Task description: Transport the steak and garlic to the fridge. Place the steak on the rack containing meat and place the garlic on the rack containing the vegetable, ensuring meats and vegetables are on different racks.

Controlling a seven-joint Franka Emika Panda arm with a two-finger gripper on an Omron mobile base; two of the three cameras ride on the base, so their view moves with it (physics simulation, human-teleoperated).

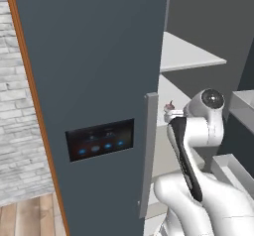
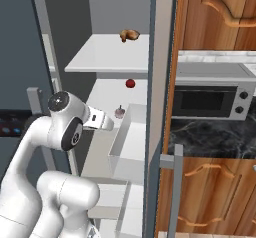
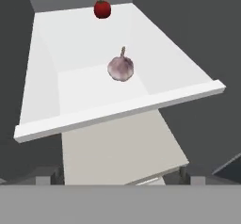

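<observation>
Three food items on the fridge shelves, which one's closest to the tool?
The pale pinkish garlic bulb, near the front of the middle white shelf; the red tomato sits at the back, the brown piece one shelf up.

One fridge (image 2: 95, 32) stands open, with one slate-grey door (image 1: 94, 81) bearing one long grey handle (image 1: 149, 155) and one black panel (image 1: 100, 140) that carries four blue lights. Three white shelves show inside in the right base view: the top shelf (image 2: 100, 57), the middle shelf (image 3: 70, 53), and a lower shelf (image 3: 117, 143). Two white door bins hang at the door side. One garlic (image 3: 121, 68) lies on the middle shelf, and one red tomato (image 3: 102, 9) sits on that same shelf. One brown piece of meat (image 2: 129, 35) lies on the top shelf. One steel oven (image 2: 210, 99) stands to the right, with two knobs. One robot arm (image 2: 60, 127) is in view
</observation>
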